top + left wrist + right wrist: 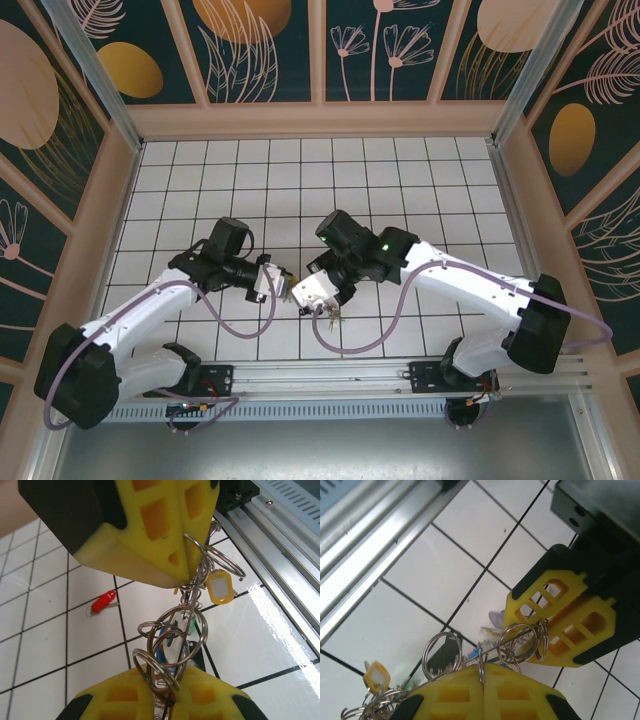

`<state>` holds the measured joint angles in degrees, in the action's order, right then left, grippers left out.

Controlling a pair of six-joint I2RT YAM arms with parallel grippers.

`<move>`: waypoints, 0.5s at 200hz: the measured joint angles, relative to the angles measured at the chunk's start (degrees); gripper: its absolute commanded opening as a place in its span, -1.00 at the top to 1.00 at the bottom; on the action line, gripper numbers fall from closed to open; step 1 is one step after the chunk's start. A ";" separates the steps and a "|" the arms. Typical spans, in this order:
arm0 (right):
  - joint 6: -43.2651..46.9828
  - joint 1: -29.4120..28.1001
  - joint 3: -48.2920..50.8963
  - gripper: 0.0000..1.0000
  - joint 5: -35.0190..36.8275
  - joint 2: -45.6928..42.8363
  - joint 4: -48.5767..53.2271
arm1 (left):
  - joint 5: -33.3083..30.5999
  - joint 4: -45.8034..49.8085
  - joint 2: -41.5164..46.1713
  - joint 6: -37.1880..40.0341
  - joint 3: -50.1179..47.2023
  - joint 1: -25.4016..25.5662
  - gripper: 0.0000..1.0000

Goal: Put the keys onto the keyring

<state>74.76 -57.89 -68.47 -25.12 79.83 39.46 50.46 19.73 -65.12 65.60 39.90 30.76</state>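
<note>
The keyring (192, 596) is a thin wire stretched between my two grippers, with several small split rings (172, 637) threaded on it. My left gripper (172, 690) is shut on the wire's lower end. My right gripper (482, 672) is shut on a split ring that stands edge-on in its seam, with the keyring wire (500, 647) passing just above. Keys hang from the bundle: a yellow-tagged one (220, 587), a blue one (161, 652) and a green one (193, 625). A red key (103, 602) lies alone on the tiles. From above, the left gripper (278, 283) and right gripper (318, 300) nearly touch over the hanging keys (330, 318).
The white tiled floor (300, 180) is walled by patterned panels. A metal rail (330, 378) runs along the near edge, close below the grippers, and appears as the rail (375, 535) in the right wrist view.
</note>
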 measured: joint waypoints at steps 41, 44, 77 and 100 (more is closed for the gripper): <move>-5.16 2.12 2.40 1.00 -9.33 -1.25 -3.74 | 1.20 -1.07 2.27 0.44 -0.76 0.00 1.00; -5.62 2.19 2.60 1.00 -9.77 -1.25 -3.98 | 1.36 -1.29 2.40 0.42 -0.98 0.00 1.00; -10.38 3.41 5.03 1.00 -14.62 -1.31 -7.21 | 2.34 -3.69 2.99 0.11 -2.97 0.00 0.74; -14.03 4.17 8.46 1.00 -17.18 -2.10 -13.00 | 1.75 -5.90 3.02 -1.38 -3.13 0.07 0.33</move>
<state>60.73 -53.71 -60.01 -42.30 77.73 26.46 52.21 13.82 -62.11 64.23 36.77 30.83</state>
